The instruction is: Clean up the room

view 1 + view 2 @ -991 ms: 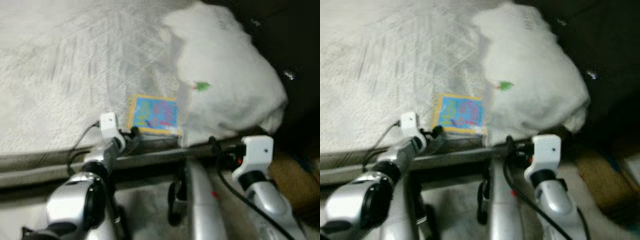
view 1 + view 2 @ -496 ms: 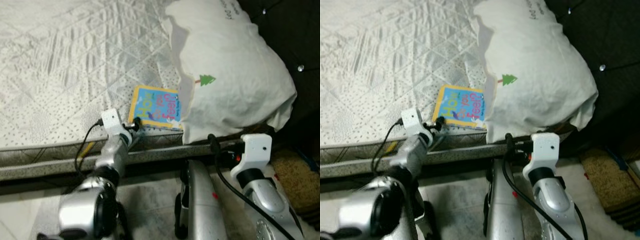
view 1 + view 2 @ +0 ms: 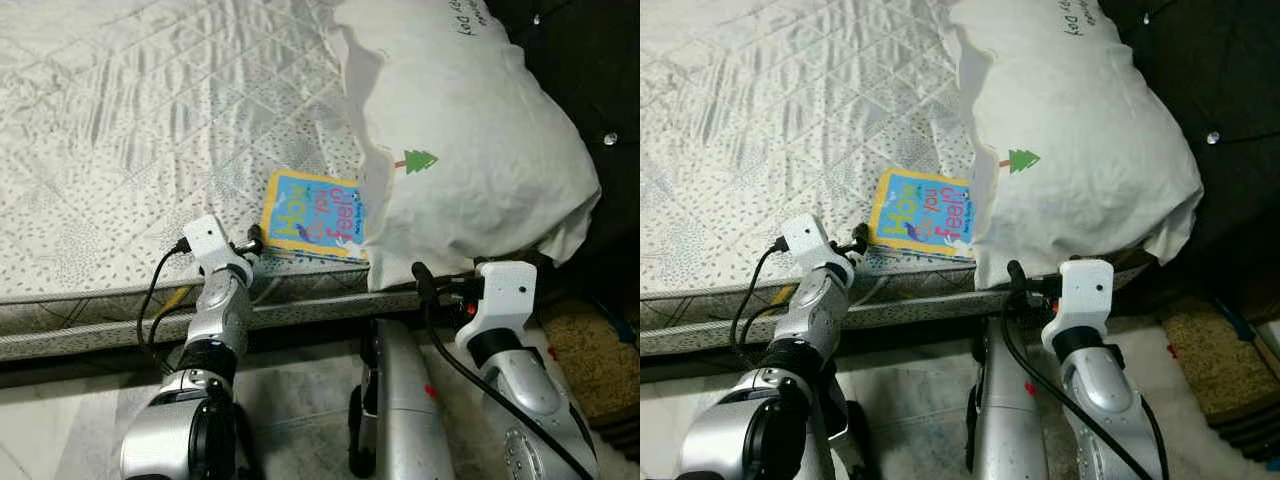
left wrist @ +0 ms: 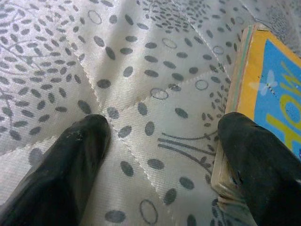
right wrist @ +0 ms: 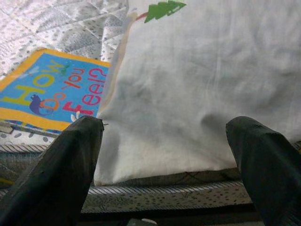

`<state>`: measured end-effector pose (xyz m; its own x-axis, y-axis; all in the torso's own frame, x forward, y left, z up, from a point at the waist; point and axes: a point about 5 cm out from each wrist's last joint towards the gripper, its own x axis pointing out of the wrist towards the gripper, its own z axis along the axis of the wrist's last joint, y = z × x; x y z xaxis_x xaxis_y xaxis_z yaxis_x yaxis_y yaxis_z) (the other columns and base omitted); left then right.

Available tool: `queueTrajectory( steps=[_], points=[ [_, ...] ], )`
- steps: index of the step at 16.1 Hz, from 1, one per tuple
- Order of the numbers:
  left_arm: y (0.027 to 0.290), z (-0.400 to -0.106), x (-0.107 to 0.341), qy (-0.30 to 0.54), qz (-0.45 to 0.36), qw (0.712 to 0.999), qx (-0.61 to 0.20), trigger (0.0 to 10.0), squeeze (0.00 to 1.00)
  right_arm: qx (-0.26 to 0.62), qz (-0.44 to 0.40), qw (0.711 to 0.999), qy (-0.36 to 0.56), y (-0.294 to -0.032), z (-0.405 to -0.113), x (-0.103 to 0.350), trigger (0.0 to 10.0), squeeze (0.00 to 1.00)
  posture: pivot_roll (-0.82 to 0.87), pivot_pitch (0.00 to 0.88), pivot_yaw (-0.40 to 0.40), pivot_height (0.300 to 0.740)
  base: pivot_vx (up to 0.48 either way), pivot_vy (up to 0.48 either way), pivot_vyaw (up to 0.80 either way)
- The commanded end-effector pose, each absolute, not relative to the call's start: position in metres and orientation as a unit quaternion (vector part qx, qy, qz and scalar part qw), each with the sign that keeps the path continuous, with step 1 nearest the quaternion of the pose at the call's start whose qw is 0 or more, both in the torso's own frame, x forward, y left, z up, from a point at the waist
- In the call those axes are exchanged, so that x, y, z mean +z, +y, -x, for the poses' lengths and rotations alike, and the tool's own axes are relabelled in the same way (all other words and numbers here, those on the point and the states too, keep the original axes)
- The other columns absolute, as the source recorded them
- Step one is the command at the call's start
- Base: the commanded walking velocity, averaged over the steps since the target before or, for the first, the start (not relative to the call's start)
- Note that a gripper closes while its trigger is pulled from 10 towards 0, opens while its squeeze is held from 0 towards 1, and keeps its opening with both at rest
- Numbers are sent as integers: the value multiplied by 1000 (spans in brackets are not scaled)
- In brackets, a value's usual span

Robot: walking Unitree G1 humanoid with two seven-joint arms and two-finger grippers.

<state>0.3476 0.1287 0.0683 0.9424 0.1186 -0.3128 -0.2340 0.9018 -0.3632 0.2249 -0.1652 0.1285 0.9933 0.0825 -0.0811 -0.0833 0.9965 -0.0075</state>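
A book lies on the mattress near its front edge, its right side tucked under a pillow that overhangs the front right corner. A rug lies on the floor below, right.

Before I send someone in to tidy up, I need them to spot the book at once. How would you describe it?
Look at the quilted white bed and follow its near edge to the big white pillow with a small green tree printed on it. The book lies flat beside that pillow, one side tucked under it, just right of the left gripper. It is the only colourful thing there: blue cover, yellow border, bright lettering.
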Motion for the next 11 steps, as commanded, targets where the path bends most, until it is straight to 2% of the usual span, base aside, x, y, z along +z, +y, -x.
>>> queueTrajectory(
  steps=[1, 7, 11],
  points=[
    [129, -339, 53, 185, 216, 953, 105, 10000, 0, 36, 9, 998, 48, -168, -224, 124, 10000, 0, -188, 194, -48, 537, 0, 0, 0],
    [119, -336, 40, 275, 242, 928, 74, 10000, 0, 35, 9, 998, 46, -167, -226, 123, 10000, 0, -193, 186, -40, 537, 0, 0, 0],
    [112, -344, 57, 226, 255, 939, 53, 10000, 0, 33, 10, 998, 45, -168, -227, 122, 10000, 0, -192, 180, -37, 537, 0, 0, 0]
  ],
)
